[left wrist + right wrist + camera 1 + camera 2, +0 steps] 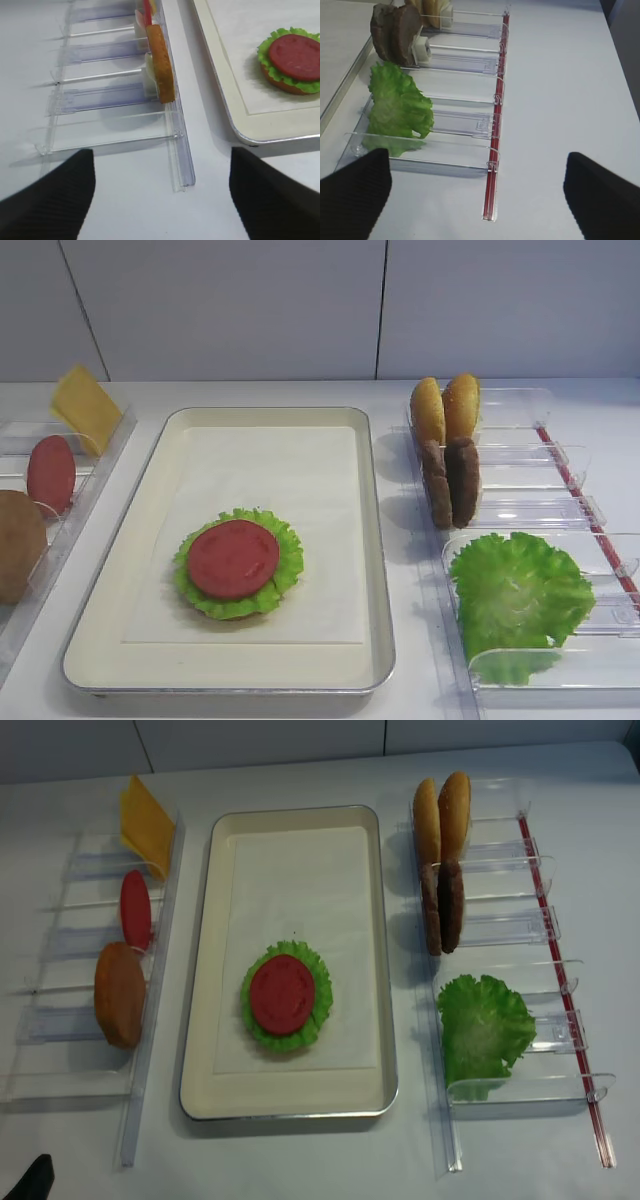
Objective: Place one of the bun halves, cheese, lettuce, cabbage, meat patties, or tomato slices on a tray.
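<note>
On the cream tray (375, 540) (205, 970) a tomato slice (233, 558) (282, 995) (295, 50) lies on lettuce over a bun half. The left rack holds cheese (85, 408), another tomato slice (50, 473) and a bun half (18, 545) (161, 62). The right rack holds two bun halves (446, 408), two meat patties (450, 480) (395, 32) and lettuce (518, 595) (400, 105). Cabbage is out of view. My left gripper (161, 165) hangs open and holds nothing, over the table before the left rack. My right gripper (477, 160) is open and holds nothing, before the right rack.
Clear plastic racks flank the tray, the left one (150, 1050) and the right one with a red strip (570, 1010) along its outer side. A dark tip of the left arm (30, 1180) shows at the bottom left corner. A white wall stands behind the table.
</note>
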Robot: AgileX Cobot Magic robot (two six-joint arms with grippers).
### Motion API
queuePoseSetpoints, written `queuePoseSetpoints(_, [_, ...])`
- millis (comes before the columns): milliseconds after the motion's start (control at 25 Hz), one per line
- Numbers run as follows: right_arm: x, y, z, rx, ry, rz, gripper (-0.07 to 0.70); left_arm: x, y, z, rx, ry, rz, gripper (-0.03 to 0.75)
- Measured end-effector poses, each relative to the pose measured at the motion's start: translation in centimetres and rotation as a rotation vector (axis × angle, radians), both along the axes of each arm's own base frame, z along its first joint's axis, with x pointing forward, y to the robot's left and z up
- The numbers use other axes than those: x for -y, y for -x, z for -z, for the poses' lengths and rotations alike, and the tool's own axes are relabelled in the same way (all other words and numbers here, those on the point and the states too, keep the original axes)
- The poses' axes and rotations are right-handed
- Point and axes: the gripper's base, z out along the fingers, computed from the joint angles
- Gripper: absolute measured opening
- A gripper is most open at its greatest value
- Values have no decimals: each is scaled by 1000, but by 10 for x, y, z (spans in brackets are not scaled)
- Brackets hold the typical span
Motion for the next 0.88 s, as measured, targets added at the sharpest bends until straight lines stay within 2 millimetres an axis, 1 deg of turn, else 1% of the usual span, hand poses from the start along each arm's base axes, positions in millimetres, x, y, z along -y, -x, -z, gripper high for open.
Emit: queuePoseSetpoints(880, [0,0,0,0,0,0,692,0,0,0,0,-1,0,532])
